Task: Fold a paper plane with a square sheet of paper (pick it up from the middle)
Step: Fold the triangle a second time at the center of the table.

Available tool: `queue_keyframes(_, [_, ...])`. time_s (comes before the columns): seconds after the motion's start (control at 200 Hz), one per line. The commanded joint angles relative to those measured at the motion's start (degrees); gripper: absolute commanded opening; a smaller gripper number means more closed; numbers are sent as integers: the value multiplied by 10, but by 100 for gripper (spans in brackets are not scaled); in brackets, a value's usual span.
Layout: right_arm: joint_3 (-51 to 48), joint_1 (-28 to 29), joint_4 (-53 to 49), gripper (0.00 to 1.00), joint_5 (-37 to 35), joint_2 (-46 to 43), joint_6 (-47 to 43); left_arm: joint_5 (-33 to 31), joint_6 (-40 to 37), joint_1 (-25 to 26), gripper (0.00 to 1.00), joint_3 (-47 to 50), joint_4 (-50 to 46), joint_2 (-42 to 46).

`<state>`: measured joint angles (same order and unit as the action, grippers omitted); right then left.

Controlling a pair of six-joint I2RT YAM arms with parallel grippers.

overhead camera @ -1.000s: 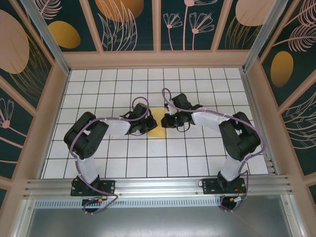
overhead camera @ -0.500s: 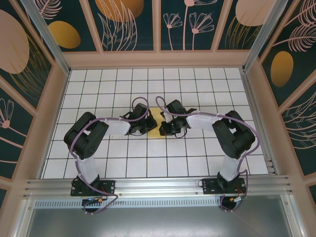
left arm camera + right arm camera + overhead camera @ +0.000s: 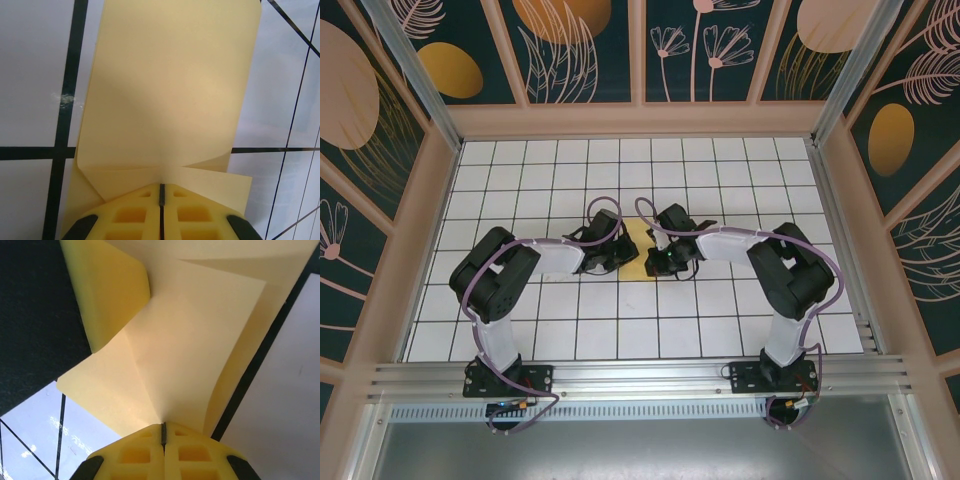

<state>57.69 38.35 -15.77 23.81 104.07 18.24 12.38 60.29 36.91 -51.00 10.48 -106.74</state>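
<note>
Now right end effector [image 3: 162, 429] (moved in) — pinches paper [image 3: 190, 340].

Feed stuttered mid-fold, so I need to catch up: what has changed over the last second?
The right pincer moved down and a little nearer, at the edge of the partly folded yellow paper sheet. It is now shut, with its tip at a crease. The left pincer stayed put, shut, with its tip at a folded flap of the sheet; its arm did not move.
</note>
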Motion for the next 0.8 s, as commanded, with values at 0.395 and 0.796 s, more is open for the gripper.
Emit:
queue_keyframes(0.395, [-24, -5, 4, 6, 42, -13, 1, -30, 4, 5, 10, 17, -58, -24])
queue_keyframes(0.796, [-5, -25, 23, 9, 56, -22, 14, -22, 4, 5, 10, 21, -47, -22])
